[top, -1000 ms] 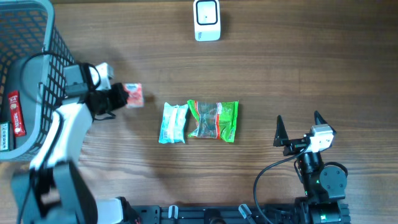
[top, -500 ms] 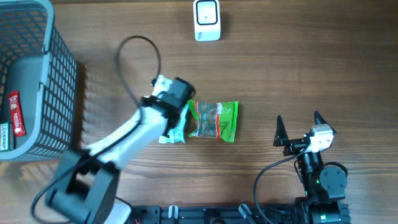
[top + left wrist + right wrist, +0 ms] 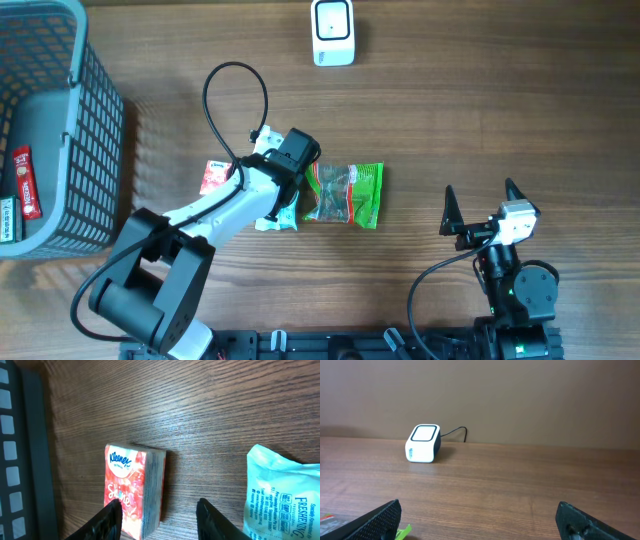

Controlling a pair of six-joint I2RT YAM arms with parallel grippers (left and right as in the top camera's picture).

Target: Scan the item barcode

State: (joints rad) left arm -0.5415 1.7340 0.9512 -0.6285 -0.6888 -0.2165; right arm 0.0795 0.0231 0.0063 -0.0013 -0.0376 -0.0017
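Wood-grain table (image 3: 500,100), plain brown wall behind; a grey basket (image 3: 60,150) stands at the left edge and a white scanner (image 3: 332,32) at the far edge.

**Position.** The red tissue pack (image 3: 132,487) lies flat on the table, just left of the pale blue wipes pack (image 3: 282,495), which touches the green packet (image 3: 345,192). All three are well apart from the scanner.

**Grippers.** The left gripper (image 3: 160,522) hangs over the tissue pack with its jaws partly apart. One finger overlaps the pack's edge and the other is clear of it, so nothing is clamped. The right gripper (image 3: 480,190) is held above the table's right side, jaws wide and empty.

**Hazards.**
- Off-centre closure: the pack sits toward one finger, so closing now would likely pinch a corner and let the soft pack twist or slip.
- Neighbour contact: the wipes pack is near the other finger, so a sideways correction could nudge it into the green packet.
- Failed read: no barcode is visible on the upward face. If the code is underneath, the pack must be turned toward the scanner window.

**Legible text.** Tissue pack: "Kleenex", with a second word only partly readable. Wipes pack: "FRESHENING"; the smaller print is too fine to read.
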